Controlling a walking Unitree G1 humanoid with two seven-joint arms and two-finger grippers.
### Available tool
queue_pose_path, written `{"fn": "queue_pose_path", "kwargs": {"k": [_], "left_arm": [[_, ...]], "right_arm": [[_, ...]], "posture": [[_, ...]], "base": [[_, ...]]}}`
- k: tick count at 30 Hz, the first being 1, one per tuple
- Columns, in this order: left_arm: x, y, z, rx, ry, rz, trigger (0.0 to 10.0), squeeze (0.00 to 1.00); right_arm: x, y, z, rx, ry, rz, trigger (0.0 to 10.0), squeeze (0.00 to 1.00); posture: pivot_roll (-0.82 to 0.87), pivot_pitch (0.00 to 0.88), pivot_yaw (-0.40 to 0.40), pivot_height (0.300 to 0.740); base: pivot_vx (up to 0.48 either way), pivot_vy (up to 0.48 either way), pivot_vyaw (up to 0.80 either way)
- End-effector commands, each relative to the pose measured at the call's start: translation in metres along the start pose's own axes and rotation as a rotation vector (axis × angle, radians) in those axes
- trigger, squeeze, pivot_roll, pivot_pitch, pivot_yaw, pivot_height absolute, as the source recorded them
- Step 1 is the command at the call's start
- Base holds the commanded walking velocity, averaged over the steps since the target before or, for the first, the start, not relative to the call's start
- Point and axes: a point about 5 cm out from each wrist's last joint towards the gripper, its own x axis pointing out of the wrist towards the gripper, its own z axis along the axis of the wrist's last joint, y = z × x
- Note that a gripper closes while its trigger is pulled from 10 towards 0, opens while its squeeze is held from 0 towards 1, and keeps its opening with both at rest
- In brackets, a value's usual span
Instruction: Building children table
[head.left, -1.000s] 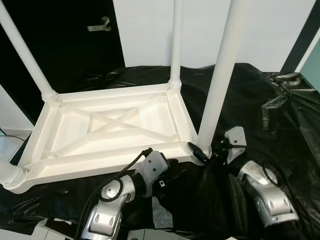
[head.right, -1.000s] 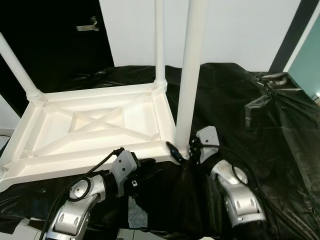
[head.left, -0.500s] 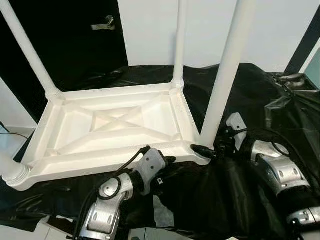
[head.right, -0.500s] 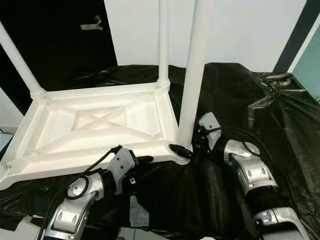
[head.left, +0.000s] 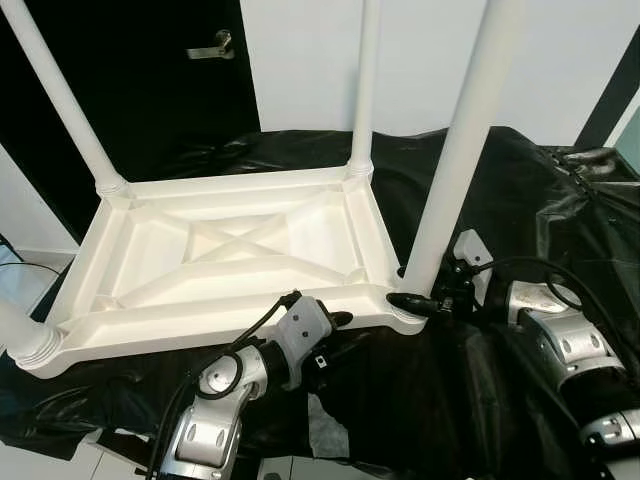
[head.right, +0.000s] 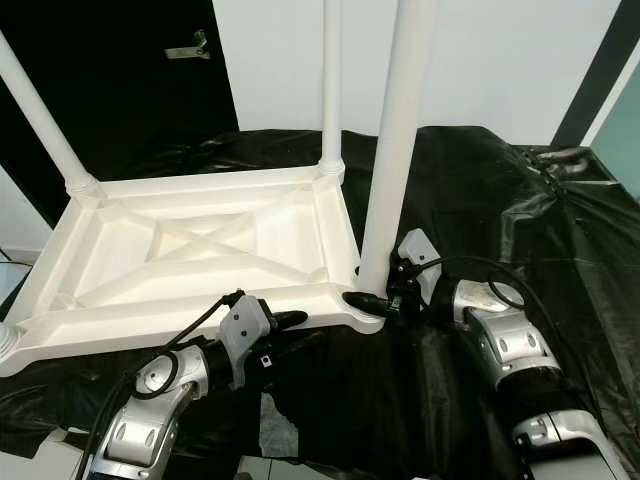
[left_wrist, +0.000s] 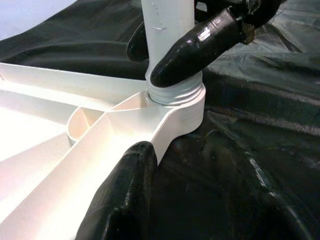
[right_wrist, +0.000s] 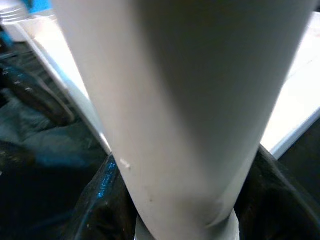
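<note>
The white table top (head.left: 220, 255) lies upside down on the black sheet (head.left: 520, 200). The right gripper (head.left: 412, 301) is closed around the bottom of the near table leg (head.left: 455, 160). The left gripper (head.left: 335, 320) has one finger against the table's edge beside that leg; I cannot tell how wide it is.

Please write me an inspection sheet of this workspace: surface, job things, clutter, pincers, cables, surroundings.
Surface: black plastic sheet, wrinkled.
Job's things: white table top upside down; four white legs stand in its corners, nearest the near right leg.
Clutter: dark crumpled object on the sheet, far right.
Pincers: right pincer shut on the near right leg's base; left pincer at the table's near edge, a finger touching the rim.
Cables: black cables along both arms.
Surroundings: white wall, dark door.
</note>
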Motion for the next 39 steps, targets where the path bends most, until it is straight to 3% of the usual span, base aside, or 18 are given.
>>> {"fn": "queue_pose_path", "kwargs": {"k": [1, 6, 9, 12, 14, 17, 19, 32, 33, 37, 39], "left_arm": [[-0.001, 0.007, 0.001, 0.008, 0.005, 0.15, 10.0, 0.0], [0.0, 0.006, 0.001, 0.005, 0.005, 0.142, 10.0, 0.0], [0.0, 0.005, 0.001, 0.002, 0.005, 0.132, 10.0, 0.0], [0.0, 0.005, 0.001, 0.001, 0.004, 0.132, 10.0, 0.0], [0.0, 0.004, 0.001, -0.001, 0.004, 0.13, 10.0, 0.0], [0.001, 0.004, 0.001, -0.001, 0.004, 0.129, 10.0, 0.0], [0.002, 0.004, 0.001, -0.003, 0.001, 0.126, 10.0, 0.0], [0.004, 0.005, 0.002, -0.001, -0.004, 0.12, 10.0, 0.0], [0.004, 0.005, 0.002, -0.001, -0.005, 0.122, 10.0, 0.0], [0.004, 0.004, 0.002, 0.0, -0.004, 0.123, 10.0, 0.0], [0.004, 0.004, 0.002, 0.0, -0.003, 0.125, 10.0, 0.0]], "right_arm": [[0.0, 0.005, -0.011, 0.045, 0.029, -0.082, 10.0, 0.0], [0.004, 0.013, -0.014, 0.094, 0.025, -0.247, 10.0, 0.0], [0.015, 0.031, -0.017, 0.159, 0.021, -0.454, 10.0, 0.0], [0.019, 0.037, -0.017, 0.195, 0.014, -0.529, 10.0, 0.0], [0.03, 0.05, -0.014, 0.254, -0.003, -0.722, 10.0, 0.0], [0.031, 0.053, -0.013, 0.267, -0.005, -0.772, 10.0, 0.0], [0.037, 0.056, -0.01, 0.299, -0.004, -0.874, 10.0, 0.0], [0.043, 0.063, 0.006, 0.27, -0.062, -0.84, 10.0, 0.0], [0.041, 0.062, 0.008, 0.265, -0.077, -0.835, 10.0, 1.0], [0.034, 0.06, 0.011, 0.253, -0.119, -0.795, 10.0, 1.0], [0.016, 0.057, 0.01, 0.198, -0.162, -0.689, 10.0, 1.0]], "posture": [[0.06, 0.0, 0.01, 0.74], [0.05, 0.0, 0.015, 0.74], [0.04, 0.0, 0.015, 0.74], [0.04, 0.0, 0.016, 0.74], [0.04, 0.0, 0.018, 0.74], [0.04, 0.0, 0.017, 0.74], [0.04, 0.0, 0.022, 0.74], [0.03, 0.0, 0.02, 0.74], [0.03, 0.0, 0.019, 0.74], [0.03, 0.0, 0.018, 0.74], [0.03, 0.0, 0.023, 0.74]], "base": [[0.0, 0.0, 0.0], [0.0, 0.0, 0.0], [0.0, 0.0, 0.0], [0.0, 0.0, 0.0], [0.0, 0.0, 0.0], [0.0, 0.0, 0.0], [0.0, 0.0, 0.0], [0.0, 0.0, 0.0], [0.0, 0.0, 0.0], [0.0, 0.0, 0.0], [0.0, 0.0, 0.0]]}}
